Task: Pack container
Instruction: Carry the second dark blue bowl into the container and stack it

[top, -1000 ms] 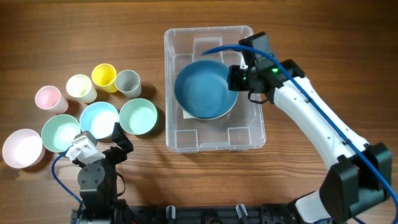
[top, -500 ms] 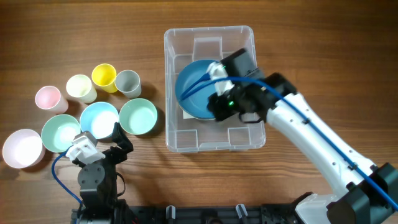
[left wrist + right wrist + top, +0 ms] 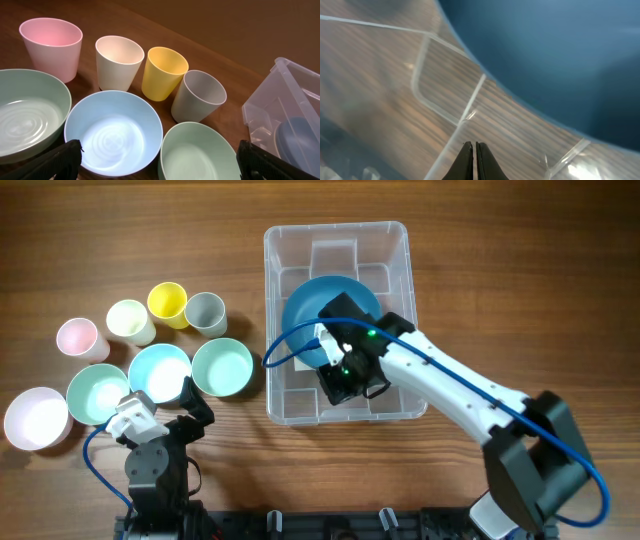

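**Right claw low inside the bin, beside the blue bowl**

The container (image 3: 385, 250) is seen at the middle of the wooden table (image 3: 520, 270), long side running away from the robot. A dark blue bowl (image 3: 325, 305) is held in its far and middle part. Nearly the whole width is filled by the bowl, so only thin strips of bare floor are left along the side walls. More floor is left free at the near end.

That near end is taken up by the right arm (image 3: 450, 385), which is reached in over the right-hand rim. The right gripper (image 3: 473, 152) is seen in the blurred right wrist view with its two fingers pressed together and nothing between them. It is pointed at the moulded ridges of the clear floor, with the bowl's curved edge just beside it.

The left gripper (image 3: 160, 162) is spread wide and holds nothing, raised above the near-left of the table. Before it a pale blue bowl (image 3: 112, 132) and two green bowls are packed rim to rim. Four cups are lined up behind them: pink (image 3: 51, 47), cream (image 3: 119, 60), yellow (image 3: 164, 71) and grey (image 3: 198, 95).

The nearest green bowl (image 3: 222, 367) is set just beside the bin's left wall. Broad bare wood is left to the right of the bin and beyond it.
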Tool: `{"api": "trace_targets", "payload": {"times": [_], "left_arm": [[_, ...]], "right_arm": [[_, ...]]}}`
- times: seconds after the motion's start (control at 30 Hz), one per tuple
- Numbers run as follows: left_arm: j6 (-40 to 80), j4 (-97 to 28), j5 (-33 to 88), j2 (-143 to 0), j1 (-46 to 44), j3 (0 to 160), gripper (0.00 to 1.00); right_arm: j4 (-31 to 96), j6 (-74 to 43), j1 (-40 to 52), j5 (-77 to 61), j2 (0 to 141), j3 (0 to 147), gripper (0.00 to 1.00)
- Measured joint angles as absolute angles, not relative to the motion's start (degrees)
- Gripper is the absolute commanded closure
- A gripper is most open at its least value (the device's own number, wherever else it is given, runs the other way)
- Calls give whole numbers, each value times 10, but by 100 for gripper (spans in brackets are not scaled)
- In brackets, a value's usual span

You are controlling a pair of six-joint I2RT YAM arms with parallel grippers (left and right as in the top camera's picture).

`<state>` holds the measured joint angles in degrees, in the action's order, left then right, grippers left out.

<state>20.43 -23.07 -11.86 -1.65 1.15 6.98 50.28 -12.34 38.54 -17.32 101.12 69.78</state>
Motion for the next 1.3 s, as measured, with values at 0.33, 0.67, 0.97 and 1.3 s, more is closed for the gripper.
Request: {"api": "trace_targets", "payload": {"times": [0.33, 0.67, 0.97, 1.3], "left_arm": [[204, -231, -119, -17, 11, 70, 0], [204, -231, -119, -17, 11, 70, 0], [204, -231, -119, -17, 11, 70, 0], [204, -231, -119, -17, 11, 70, 0]], "right_arm": [[396, -195, 319, -154, 1014, 697, 96], [420, -145, 281, -182, 1010, 698, 96], [536, -90, 344, -167, 965, 700, 96], [492, -67, 348, -73, 1091, 700, 96]]}}
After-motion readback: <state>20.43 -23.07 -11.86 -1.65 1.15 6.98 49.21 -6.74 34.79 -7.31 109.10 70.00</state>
